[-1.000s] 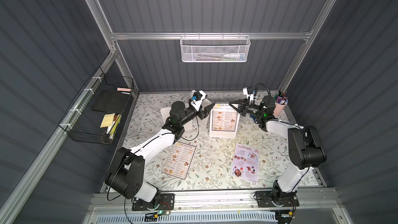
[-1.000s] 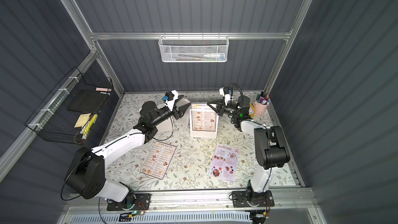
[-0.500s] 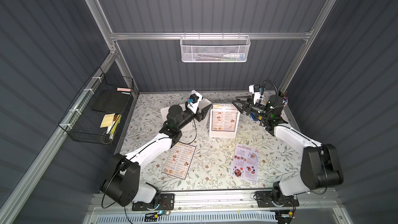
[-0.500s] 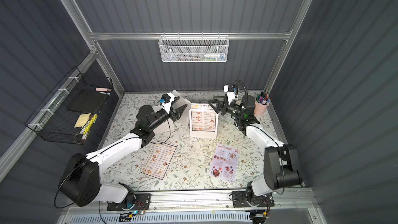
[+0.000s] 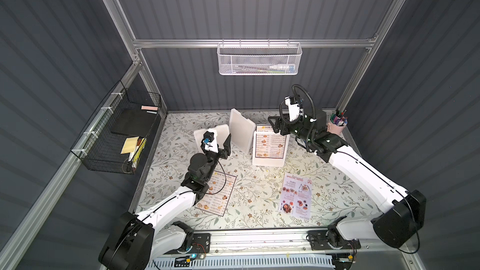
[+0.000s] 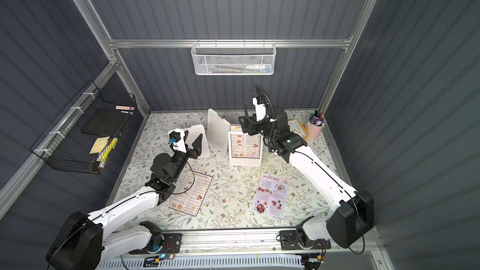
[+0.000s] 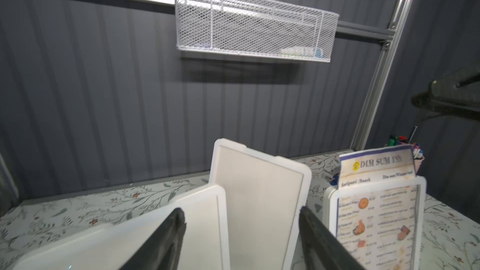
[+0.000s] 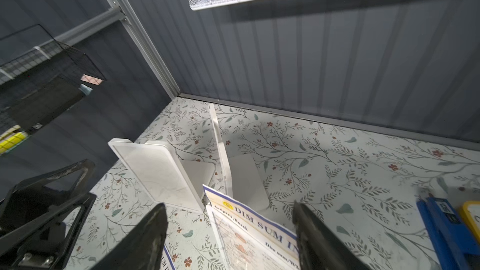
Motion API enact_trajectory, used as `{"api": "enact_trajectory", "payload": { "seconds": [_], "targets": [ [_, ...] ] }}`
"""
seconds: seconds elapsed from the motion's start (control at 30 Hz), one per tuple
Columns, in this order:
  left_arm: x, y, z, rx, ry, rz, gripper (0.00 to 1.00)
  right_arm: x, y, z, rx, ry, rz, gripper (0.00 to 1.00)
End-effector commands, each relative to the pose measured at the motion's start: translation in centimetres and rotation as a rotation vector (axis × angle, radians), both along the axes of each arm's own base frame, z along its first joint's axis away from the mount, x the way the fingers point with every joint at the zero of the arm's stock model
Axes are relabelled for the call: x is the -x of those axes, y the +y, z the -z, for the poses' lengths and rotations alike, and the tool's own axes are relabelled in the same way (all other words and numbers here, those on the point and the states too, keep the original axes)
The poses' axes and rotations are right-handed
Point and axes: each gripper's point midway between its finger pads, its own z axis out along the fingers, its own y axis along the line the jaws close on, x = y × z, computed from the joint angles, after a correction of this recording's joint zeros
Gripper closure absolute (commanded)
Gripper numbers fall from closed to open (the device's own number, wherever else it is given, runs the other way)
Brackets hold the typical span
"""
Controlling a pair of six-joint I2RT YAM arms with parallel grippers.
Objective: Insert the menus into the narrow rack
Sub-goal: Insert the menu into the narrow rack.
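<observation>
One "DIM SUM INN" menu [image 5: 270, 146] stands in the narrow rack [image 5: 267, 162], a white upright holder, with its title strip [image 8: 249, 216] sticking out above. My right gripper [image 5: 275, 125] is open, and that top edge sits below its fingers [image 8: 311, 232] without touching them. The left gripper [image 5: 220, 142] is open and empty, and it faces two blank white holders [image 7: 259, 196]. A second black-bordered menu [image 5: 218, 193] lies flat under the left arm. The lavender menu [image 5: 296, 197] lies flat near the table's front right.
A pink cup of pens [image 5: 337, 125] stands in the back right corner, beside a blue and yellow board [image 8: 446, 224]. A black wire basket [image 5: 122, 136] hangs on the left wall. A white mesh basket [image 5: 258, 59] hangs on the back wall.
The right gripper has opened off the standing menu's top, and its arm has swung outward to the right. The left gripper has drawn back toward the front left, away from the holder, opening a little wider.
</observation>
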Motion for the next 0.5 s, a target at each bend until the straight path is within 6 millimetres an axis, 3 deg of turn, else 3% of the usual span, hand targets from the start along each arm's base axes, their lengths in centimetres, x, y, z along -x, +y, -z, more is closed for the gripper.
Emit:
{"api": "enact_trajectory", "payload": {
  "seconds": [0.0, 0.27, 0.47],
  "targets": [
    [0.8, 1.9, -1.8, 0.096, -0.061, -0.062, 0.27, -0.6, -1.5, 1.7, 0.102, 0.073, 0.116, 0.22],
    [2.7, 2.4, -1.1, 0.149, -0.097, -0.032, 0.23, -1.2, 1.0, 3.5, 0.167, 0.104, 0.133, 0.23],
    [4.5, 2.6, -1.7, 0.169, -0.154, 0.008, 0.22, -2.1, 0.8, 4.4, 0.222, 0.112, 0.198, 0.24]
  ]
}}
